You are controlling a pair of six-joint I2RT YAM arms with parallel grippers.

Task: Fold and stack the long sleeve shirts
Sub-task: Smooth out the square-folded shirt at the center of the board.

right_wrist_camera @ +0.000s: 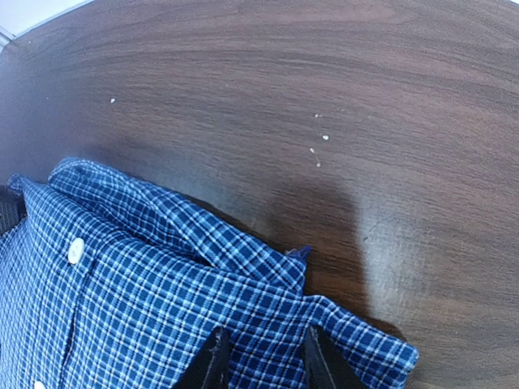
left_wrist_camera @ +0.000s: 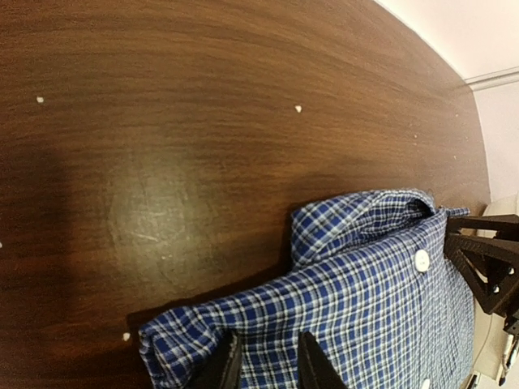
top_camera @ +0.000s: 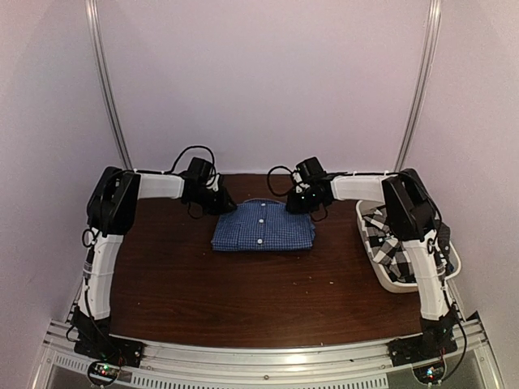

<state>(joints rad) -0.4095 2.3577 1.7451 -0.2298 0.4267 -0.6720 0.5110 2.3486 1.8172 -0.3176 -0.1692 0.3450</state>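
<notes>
From above, the blue shirt [top_camera: 263, 227] lies folded into a rectangle mid-worktop [top_camera: 203, 284], with the left hand [top_camera: 217, 200] and right hand [top_camera: 302, 198] at its far corners. The black-and-white shirt [top_camera: 388, 239] sits crumpled in the tub [top_camera: 395, 285], so this fold looks done and fetching that shirt seems next. The left wrist view shows fingers [left_wrist_camera: 229, 361] narrowly parted over the shoulder fold; whether they pinch cloth I cannot tell. The right wrist view reads the same, beside the collar [right_wrist_camera: 162, 215].

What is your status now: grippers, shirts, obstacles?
Left gripper, right gripper at far corners of blue shirt, grip unclear. It lies folded. Checked shirt crumpled in tub. No obstacle seen.
</notes>
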